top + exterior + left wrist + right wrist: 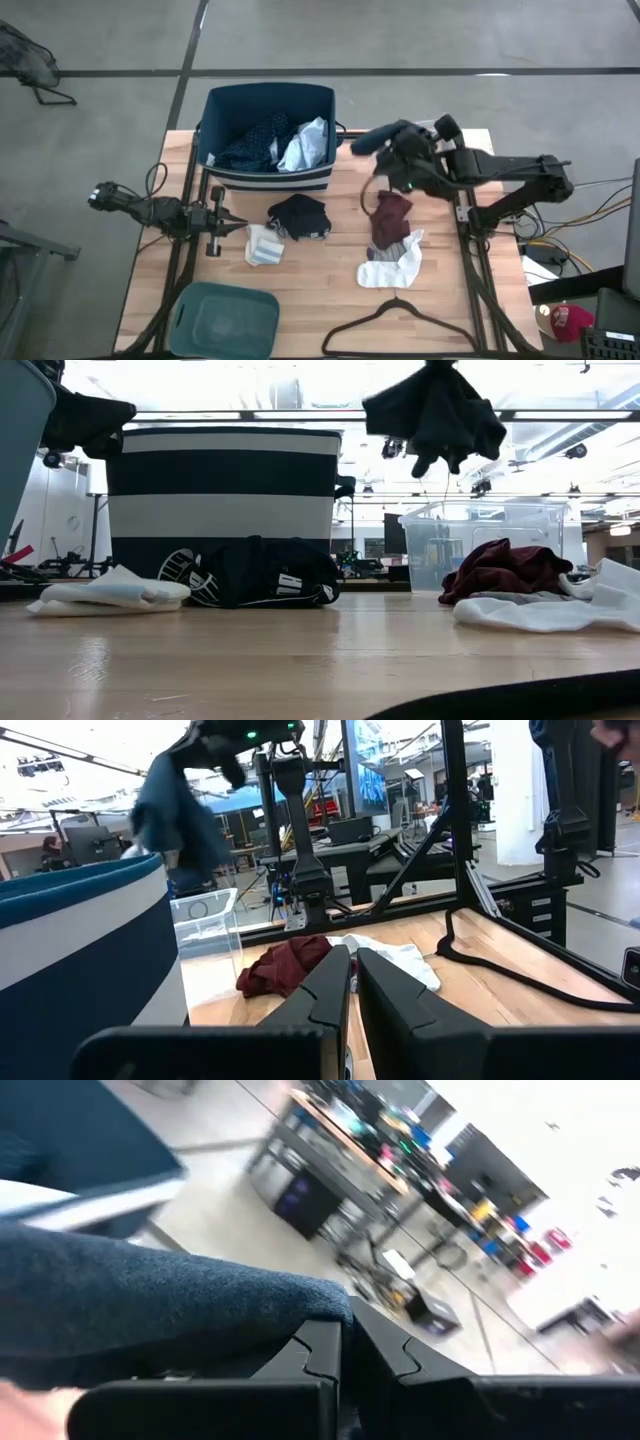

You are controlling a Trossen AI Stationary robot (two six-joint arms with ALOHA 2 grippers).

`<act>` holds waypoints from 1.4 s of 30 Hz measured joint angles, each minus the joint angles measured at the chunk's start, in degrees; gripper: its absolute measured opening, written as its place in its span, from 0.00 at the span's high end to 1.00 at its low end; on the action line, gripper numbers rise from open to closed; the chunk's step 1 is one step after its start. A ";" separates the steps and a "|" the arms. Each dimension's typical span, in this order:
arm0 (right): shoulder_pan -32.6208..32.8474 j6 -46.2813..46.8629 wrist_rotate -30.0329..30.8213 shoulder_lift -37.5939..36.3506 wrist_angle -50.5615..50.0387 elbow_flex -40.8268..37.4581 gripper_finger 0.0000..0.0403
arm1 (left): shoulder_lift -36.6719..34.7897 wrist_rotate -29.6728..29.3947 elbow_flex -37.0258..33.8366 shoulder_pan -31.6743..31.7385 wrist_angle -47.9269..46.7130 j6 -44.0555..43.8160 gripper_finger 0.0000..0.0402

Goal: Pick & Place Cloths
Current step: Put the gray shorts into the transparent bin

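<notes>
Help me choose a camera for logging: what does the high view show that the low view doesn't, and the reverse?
Only the high view shows the cloths inside the navy tub. Only the low view shows the clear tub behind the table. Both show the maroon piece, black piece and the dark blue cloth hanging from the right gripper.

bright even overhead light; ceiling glare blows out low view; right wrist view motion-blurred; shadows soft.

hanger (400, 322) cut off below, teal tub (225, 320) cropped
</notes>
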 joint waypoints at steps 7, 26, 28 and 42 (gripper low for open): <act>-11.61 -1.05 -4.83 0.88 -0.26 -0.53 0.98 | 0.00 0.01 0.00 0.00 0.00 0.00 0.92; -23.69 0.83 -14.54 0.80 -0.95 -13.93 0.88 | 0.00 0.02 0.00 0.00 0.02 0.00 0.92; -23.63 0.87 -14.98 0.77 -0.97 -14.03 0.84 | 0.00 0.00 0.00 0.00 0.02 0.00 0.92; -22.75 3.00 -18.45 0.05 -1.04 -12.13 0.49 | 0.00 0.01 0.00 0.00 0.04 0.00 0.92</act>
